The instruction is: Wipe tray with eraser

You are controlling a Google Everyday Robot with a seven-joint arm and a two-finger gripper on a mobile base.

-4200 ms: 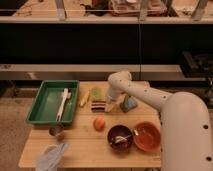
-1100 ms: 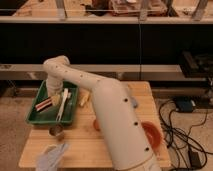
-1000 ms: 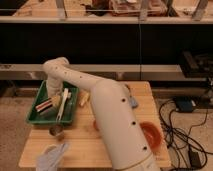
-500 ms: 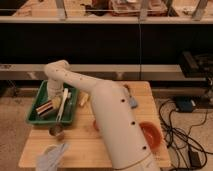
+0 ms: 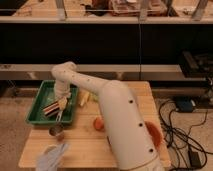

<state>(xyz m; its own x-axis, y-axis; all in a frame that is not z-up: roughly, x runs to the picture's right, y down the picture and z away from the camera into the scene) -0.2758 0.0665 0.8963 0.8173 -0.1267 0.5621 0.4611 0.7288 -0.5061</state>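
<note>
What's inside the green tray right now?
Inside the tray: the striped eraser and a white utensil, with the gripper reaching in right by them. The arm hides the tray floor beneath it.

My gripper (image 5: 61, 101) hangs over the tray (image 5: 42, 96) at the left edge of the desk (image 5: 90, 147) — smooth green plastic. I read the desk as pale matt wood, the cup (image 5: 56, 132) as dull metal — the arm (image 5: 115, 110) a smooth white shell.

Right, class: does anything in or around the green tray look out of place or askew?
One thing: a white utensil lies inside the tray, right beside the eraser, so it may obstruct wiping. The eraser sits diagonally to the rim. The tool is over the tray's middle. Nothing looks spilled.
</note>
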